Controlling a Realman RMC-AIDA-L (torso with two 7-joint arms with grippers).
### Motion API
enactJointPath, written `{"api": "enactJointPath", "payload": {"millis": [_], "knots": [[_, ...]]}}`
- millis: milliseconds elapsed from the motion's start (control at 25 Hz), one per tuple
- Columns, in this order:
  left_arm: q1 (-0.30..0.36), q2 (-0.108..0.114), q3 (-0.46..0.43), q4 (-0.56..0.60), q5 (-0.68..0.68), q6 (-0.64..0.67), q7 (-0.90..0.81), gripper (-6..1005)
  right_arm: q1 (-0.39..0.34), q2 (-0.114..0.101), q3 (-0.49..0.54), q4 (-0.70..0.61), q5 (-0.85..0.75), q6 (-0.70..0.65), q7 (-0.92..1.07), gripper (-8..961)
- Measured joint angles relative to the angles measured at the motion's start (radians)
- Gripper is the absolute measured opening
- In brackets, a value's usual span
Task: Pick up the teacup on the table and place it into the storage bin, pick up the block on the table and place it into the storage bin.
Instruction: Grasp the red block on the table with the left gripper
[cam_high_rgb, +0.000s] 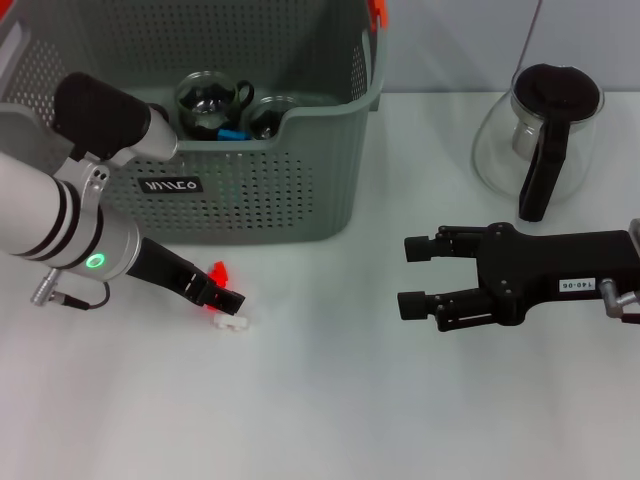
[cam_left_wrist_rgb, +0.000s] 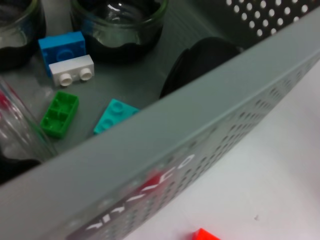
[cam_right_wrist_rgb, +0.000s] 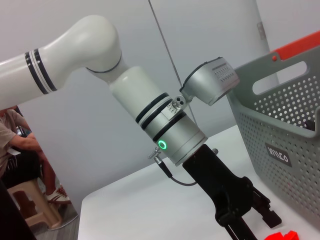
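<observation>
The grey-green storage bin (cam_high_rgb: 300, 180) stands at the back left. Two glass teacups (cam_high_rgb: 205, 100) (cam_high_rgb: 270, 115) and a blue block (cam_high_rgb: 232, 133) lie inside it. The left wrist view looks over the bin wall (cam_left_wrist_rgb: 225, 100) at a teacup (cam_left_wrist_rgb: 117, 20) and at blue (cam_left_wrist_rgb: 62, 47), white (cam_left_wrist_rgb: 72, 70), green (cam_left_wrist_rgb: 60, 114) and teal (cam_left_wrist_rgb: 115, 115) blocks. In front of the bin my left gripper (cam_high_rgb: 225, 298) is down at the table, between a red block (cam_high_rgb: 220, 272) and a white block (cam_high_rgb: 235, 323). My right gripper (cam_high_rgb: 415, 275) rests open on the right, holding nothing.
A glass teapot (cam_high_rgb: 540, 130) with a black lid and handle stands at the back right, behind my right arm. The right wrist view shows my left arm (cam_right_wrist_rgb: 165, 130), the bin (cam_right_wrist_rgb: 290, 130) and the red block (cam_right_wrist_rgb: 280, 235) by the left gripper.
</observation>
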Motion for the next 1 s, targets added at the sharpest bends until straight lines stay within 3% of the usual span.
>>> {"api": "enactJointPath", "payload": {"millis": [320,520,760,1000], "knots": [[-0.005,0.0,0.012,-0.002,0.003,-0.007,-0.001,933,0.001,-0.001,0.0,0.001,0.002,0.005,0.0,912],[-0.011,0.001,0.022,-0.011,0.004,-0.009,-0.002,873,0.002,0.0,0.0,0.001,0.004,0.008,0.0,912],[-0.011,0.001,0.052,-0.012,0.038,-0.027,-0.027,698,0.005,0.0,0.0,0.001,0.005,0.009,0.0,912],[-0.011,0.0,0.056,-0.01,0.042,-0.028,-0.029,658,0.005,0.0,0.0,0.001,0.006,0.009,0.0,911]]}}
